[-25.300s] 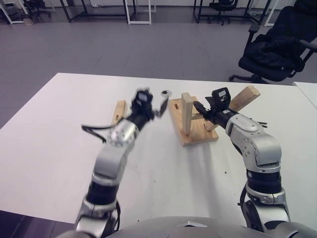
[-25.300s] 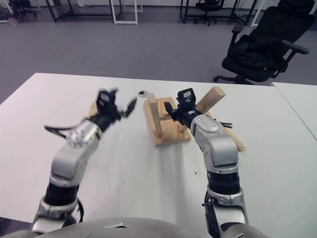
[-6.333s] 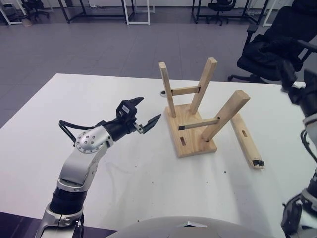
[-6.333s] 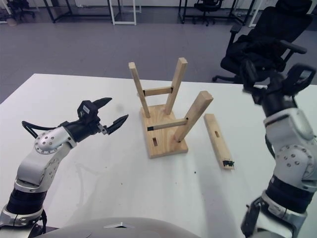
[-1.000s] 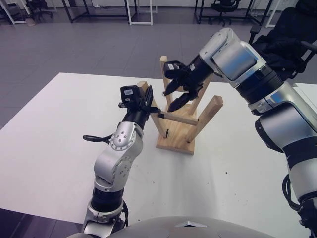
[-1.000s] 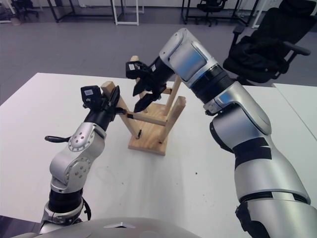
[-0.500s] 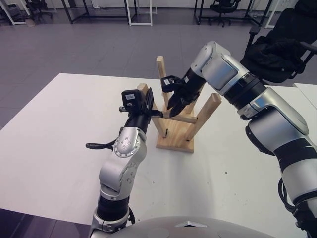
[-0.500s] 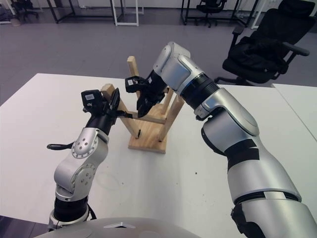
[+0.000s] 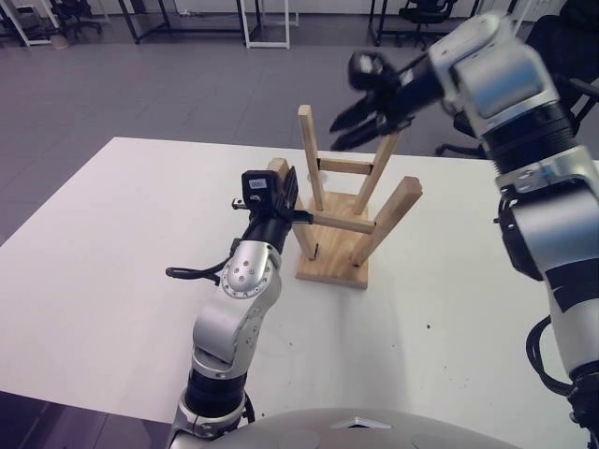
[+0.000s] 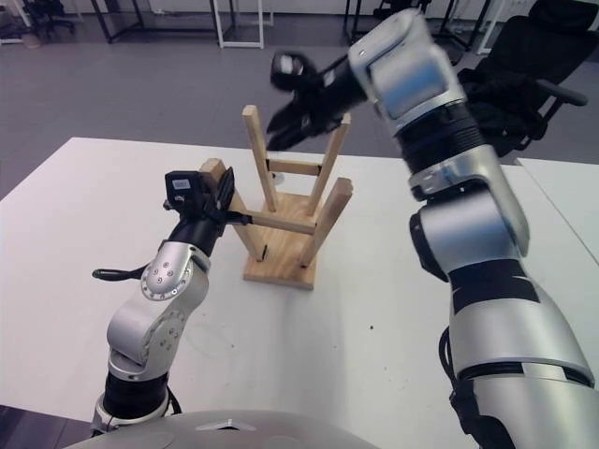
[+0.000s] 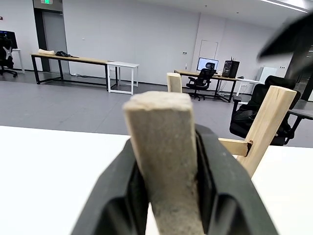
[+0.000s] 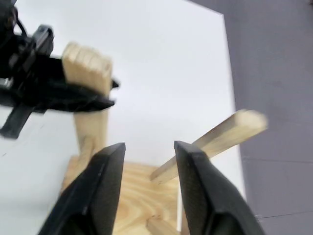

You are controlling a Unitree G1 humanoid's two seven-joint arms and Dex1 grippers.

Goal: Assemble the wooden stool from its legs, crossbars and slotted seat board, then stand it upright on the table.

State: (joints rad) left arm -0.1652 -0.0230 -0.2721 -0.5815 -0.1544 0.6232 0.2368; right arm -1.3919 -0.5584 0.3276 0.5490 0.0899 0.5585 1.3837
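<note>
Wooden stool (image 9: 332,267), upturned mid-frame, is clamped at one leg (image 11: 165,147) by the left gripper (image 9: 284,187); the right gripper (image 9: 337,136) is held spread above.

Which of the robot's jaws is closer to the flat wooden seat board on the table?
Left. The left jaws clamp a leg standing on the seat board, near the leg's top end; the right jaws hang open higher up, over the leg tops.
</note>
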